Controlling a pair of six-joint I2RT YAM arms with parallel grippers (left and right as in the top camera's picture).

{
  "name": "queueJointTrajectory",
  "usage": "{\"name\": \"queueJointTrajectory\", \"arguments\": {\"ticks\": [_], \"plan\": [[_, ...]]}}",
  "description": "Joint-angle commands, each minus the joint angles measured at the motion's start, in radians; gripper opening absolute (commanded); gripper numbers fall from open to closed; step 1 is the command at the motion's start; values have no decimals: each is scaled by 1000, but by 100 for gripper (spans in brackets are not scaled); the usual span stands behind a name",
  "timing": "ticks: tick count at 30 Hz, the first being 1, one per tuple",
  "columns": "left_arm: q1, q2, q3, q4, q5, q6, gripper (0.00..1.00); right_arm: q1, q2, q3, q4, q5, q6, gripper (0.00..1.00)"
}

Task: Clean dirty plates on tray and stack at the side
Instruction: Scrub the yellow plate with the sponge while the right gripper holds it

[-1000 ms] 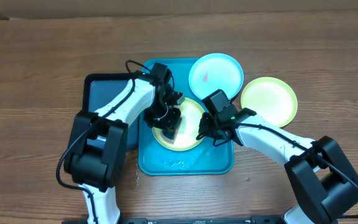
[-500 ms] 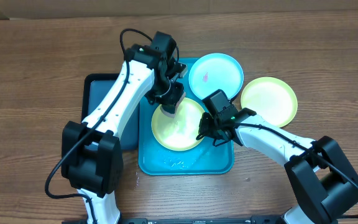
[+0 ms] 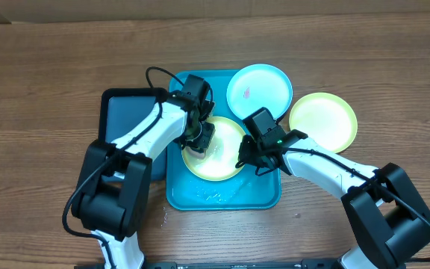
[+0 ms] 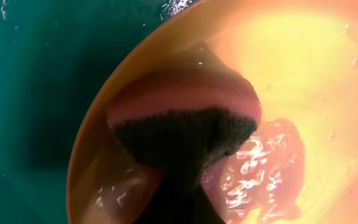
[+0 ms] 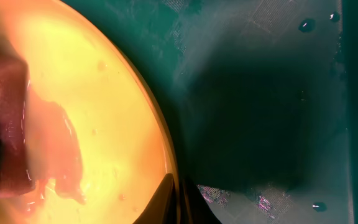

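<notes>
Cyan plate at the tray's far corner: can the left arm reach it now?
Probably yes: the cyan plate lies uncovered just beyond the left gripper and its sponge; nothing stands between them.

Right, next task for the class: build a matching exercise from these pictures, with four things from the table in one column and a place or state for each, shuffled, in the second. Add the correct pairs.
Things
1. cyan plate
2. sponge
3. dark tray
4. lone yellow-green plate

Places or states
A. beside the turquoise tray, on its left
B. on the bare table, right of that tray
C. carries a small red smear
D. on the wet plate inside that tray

Pairs: 1-C, 2-D, 3-A, 4-B
</notes>
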State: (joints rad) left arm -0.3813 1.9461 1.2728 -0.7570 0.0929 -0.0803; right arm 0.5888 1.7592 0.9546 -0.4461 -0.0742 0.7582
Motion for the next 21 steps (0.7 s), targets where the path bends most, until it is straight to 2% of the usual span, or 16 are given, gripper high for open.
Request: {"name": "queueJointTrajectory", "arguments": {"ticks": [1,4,8,12,21], "plan": [[-5,12,-32,-4,73,-53,5,-1,16,12,0,-6,-7,4],[-5,12,-32,-11,236,-55,5,-1,16,12,1,-6,-6,4],[-6,12,-35,0,359,-56,4,-1,16,12,3,-6,-7,4],[2,11,-25,-3,351,-55,4,-1,16,12,-4,-6,-7,4],[47,-92,152,-122,316,-35,4,-1,16,12,-5,-6,-7,4]]}}
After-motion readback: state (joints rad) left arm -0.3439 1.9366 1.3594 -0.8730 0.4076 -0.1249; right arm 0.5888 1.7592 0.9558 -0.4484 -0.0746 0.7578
